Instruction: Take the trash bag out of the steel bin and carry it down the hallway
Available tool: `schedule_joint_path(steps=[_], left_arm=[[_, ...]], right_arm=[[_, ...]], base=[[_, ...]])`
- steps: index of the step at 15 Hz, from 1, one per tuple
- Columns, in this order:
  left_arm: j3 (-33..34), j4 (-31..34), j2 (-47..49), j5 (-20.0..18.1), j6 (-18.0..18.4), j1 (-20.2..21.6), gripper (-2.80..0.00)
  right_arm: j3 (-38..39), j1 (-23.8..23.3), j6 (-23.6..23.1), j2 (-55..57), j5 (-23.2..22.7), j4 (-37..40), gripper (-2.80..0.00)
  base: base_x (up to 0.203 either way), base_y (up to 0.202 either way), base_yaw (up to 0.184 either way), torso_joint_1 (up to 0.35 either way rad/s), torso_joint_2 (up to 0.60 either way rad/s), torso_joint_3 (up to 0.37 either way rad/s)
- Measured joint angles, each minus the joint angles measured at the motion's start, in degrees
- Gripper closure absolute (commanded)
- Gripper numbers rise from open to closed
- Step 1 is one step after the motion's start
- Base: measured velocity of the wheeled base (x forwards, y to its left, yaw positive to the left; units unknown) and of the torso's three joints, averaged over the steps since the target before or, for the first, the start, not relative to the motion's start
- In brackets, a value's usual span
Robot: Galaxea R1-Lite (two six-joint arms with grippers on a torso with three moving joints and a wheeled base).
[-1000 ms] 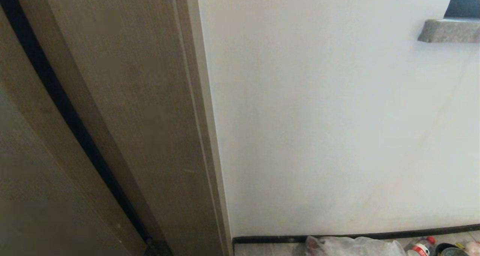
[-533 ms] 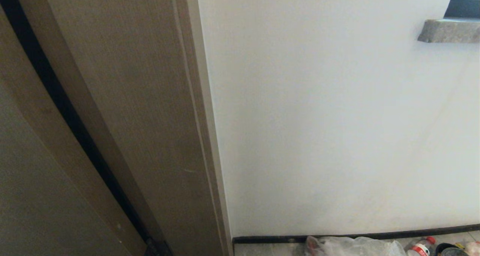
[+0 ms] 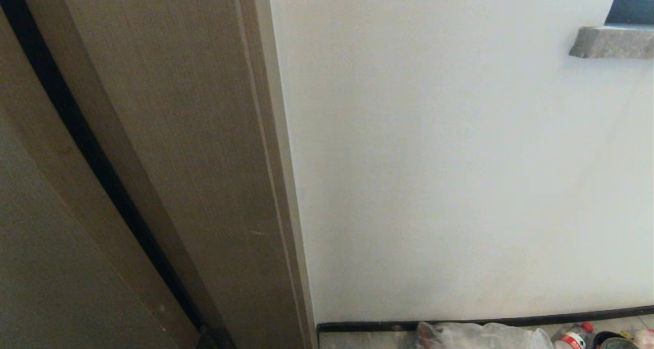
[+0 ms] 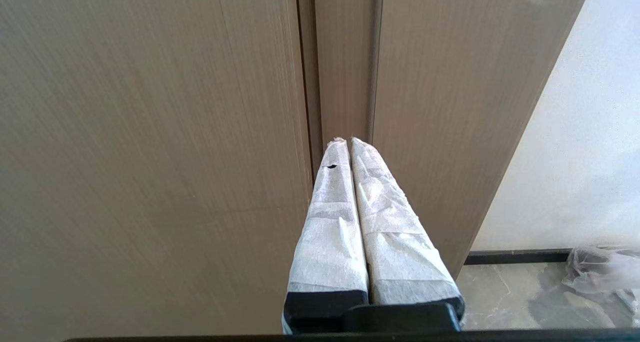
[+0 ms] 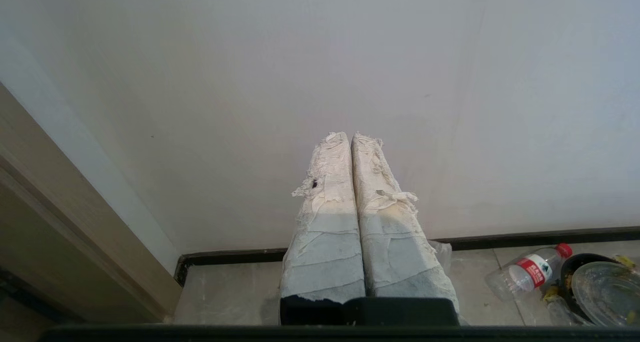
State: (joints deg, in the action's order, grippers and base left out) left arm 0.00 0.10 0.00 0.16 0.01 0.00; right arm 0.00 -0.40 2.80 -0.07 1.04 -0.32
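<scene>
Facing a plain white wall (image 3: 460, 160) and a brown wood-grain door frame (image 3: 168, 149), the head view takes in neither arm. A grey stone ledge (image 3: 610, 41) juts out high on the right. At the foot of the wall runs a black skirting strip (image 3: 485, 322), and on the grey tiled floor (image 3: 357, 341) just in front of it lies a crumpled, clear plastic sheet that is probably the trash bag (image 3: 480, 335), though only its upper part shows at the frame edge. Just beside it to the right lie a clear bottle with a red cap and label (image 3: 575, 336) and a dark bowl (image 3: 610, 341).

The left gripper (image 4: 345, 141) points at the wood-grain door panels (image 4: 150, 146), its two tape-wrapped fingers (image 4: 327, 217) pressed together with nothing between them. In its wrist view a corner of the crinkled plastic (image 4: 602, 272) rests on the floor near the skirting.

The right gripper (image 5: 348, 136) points at the white wall, its frayed, tape-wrapped fingers (image 5: 325, 232) likewise clenched on nothing. In its wrist view the bottle (image 5: 527, 272) lies on its side on the tiles, touching or nearly touching the dark bowl (image 5: 575, 277), which carries a clear plastic lid or dish (image 5: 607, 292). A bit of plastic (image 5: 442, 252) shows just behind the fingers.
</scene>
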Motion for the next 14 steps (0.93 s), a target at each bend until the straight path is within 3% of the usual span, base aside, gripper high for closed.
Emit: schedule_joint_path(steps=[14], left_arm=[[0.0, 0.0, 0.0, 0.0, 0.0, 0.0, 0.00]], right_arm=[[0.0, 0.0, -0.1, 0.0, 0.0, 0.0, 0.00]], base=[[0.000, 0.000, 0.000, 0.000, 0.00, 0.000]])
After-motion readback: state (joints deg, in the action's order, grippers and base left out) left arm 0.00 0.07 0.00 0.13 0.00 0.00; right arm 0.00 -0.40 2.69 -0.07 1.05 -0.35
